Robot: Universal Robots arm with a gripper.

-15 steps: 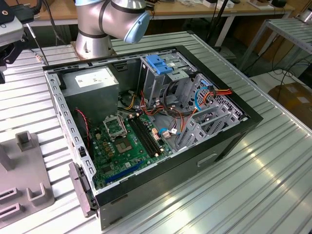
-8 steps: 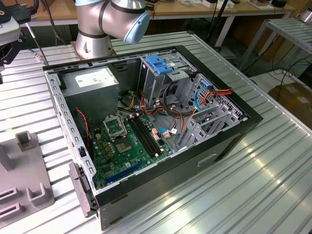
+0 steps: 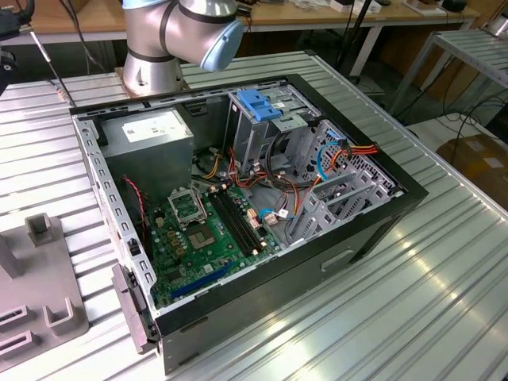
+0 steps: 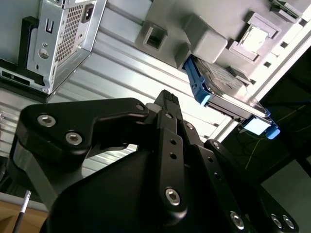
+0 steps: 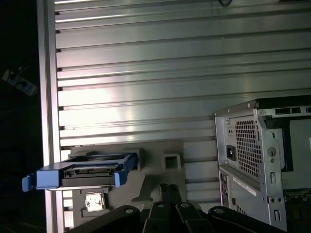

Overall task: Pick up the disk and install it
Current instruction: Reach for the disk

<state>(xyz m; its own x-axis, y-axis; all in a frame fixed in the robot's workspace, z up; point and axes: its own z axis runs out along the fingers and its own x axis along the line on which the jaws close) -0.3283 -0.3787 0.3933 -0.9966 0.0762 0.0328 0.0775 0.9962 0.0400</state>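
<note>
The gripper (image 4: 165, 97) is pressed together with nothing in it. The disk (image 5: 82, 174), with blue rails, sits in a grey stand (image 5: 155, 174) on the metal table (image 5: 146, 73), apart from the gripper. In the open computer (image 3: 357, 238), the white label (image 3: 151, 125) is too small to read.

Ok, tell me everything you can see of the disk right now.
The disk is a flat rectangular drive with a dark grey, metallic-looking body framed by blue plastic rails with end tabs. In both wrist views it rests on a grey fixture on the ribbed metal table, outside the computer case. One tabbed end appears to overhang the table's edge. The gripper is apart from it; only the fixture touches it.
</note>
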